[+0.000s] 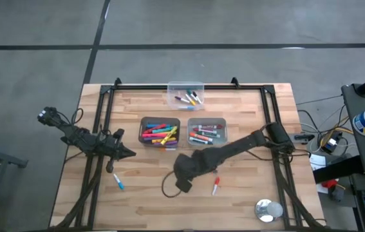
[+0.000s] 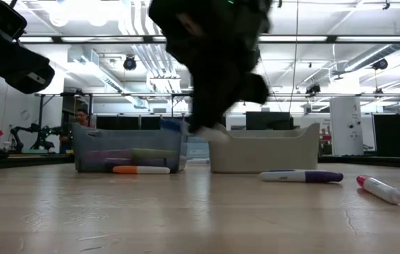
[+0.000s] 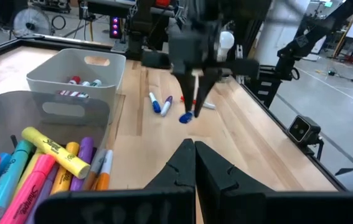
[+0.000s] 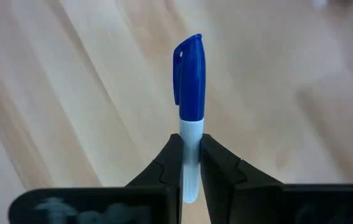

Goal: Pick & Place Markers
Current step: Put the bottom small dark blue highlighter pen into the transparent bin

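My right gripper [image 4: 190, 140] hangs over the table's middle, near the front of the two grey bins, shut on a white marker with a blue cap [image 4: 188, 74]. The left wrist view shows that marker [image 3: 188, 112] pointing down below the fingers. My left gripper [image 1: 131, 153] waits shut at the table's left, touching nothing. Loose markers lie flat on the wood: a blue-capped one [image 1: 118, 183] near the left gripper and a red-capped one [image 1: 215, 187] beside the right gripper. An orange-capped [image 2: 140, 169], a purple-capped [image 2: 302, 176] and a red-capped marker [image 2: 379, 189] show in the low view. My right gripper pinches the marker's white barrel [image 4: 189, 132] between its two fingers, just behind the blue cap. The fingers come from above, slanting steeply down, and the marker runs along them. The cap end sticks out past the fingertips and points down; the marker looks lifted clear of the table.
Two grey bins [image 1: 160, 121] [image 1: 206, 120] full of markers stand at the table's middle, and a clear bin [image 1: 185, 87] with a few markers at the far edge. A silver tape roll [image 1: 268, 209] lies at the near right. Dark frame rails run along both sides.
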Robot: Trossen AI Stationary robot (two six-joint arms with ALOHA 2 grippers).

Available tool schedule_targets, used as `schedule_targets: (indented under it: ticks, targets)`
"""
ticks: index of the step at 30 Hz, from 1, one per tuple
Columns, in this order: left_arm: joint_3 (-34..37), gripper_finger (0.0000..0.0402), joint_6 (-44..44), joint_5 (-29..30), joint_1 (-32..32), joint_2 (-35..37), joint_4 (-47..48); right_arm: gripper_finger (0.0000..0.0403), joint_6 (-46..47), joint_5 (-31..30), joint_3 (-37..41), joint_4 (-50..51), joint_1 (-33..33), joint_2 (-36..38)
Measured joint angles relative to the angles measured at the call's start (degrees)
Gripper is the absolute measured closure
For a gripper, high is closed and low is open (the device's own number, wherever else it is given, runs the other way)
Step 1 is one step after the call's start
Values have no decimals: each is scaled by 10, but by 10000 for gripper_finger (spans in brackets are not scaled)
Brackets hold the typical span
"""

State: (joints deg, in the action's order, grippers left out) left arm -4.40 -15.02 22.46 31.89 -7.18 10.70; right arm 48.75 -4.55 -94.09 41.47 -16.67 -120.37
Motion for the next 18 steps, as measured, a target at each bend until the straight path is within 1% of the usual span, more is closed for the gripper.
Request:
schedule_targets:
  ticks: [4,7,9,15,18]
  targets:
    - [1,401,2,6,0,-4,3,373,-65,-4,-45,4,33,1]
    - [1,401,1,18,0,-9,3,374,-110,-12,-84,38,61,1]
    - [0,401,2,21,0,-12,3,374,-142,-31,-113,72,80,1]
    - [0,401,6,26,0,-18,4,374,-230,-130,-192,169,145,3]
    - [0,401,6,29,0,-21,4,374,-269,-149,-213,179,185,3]
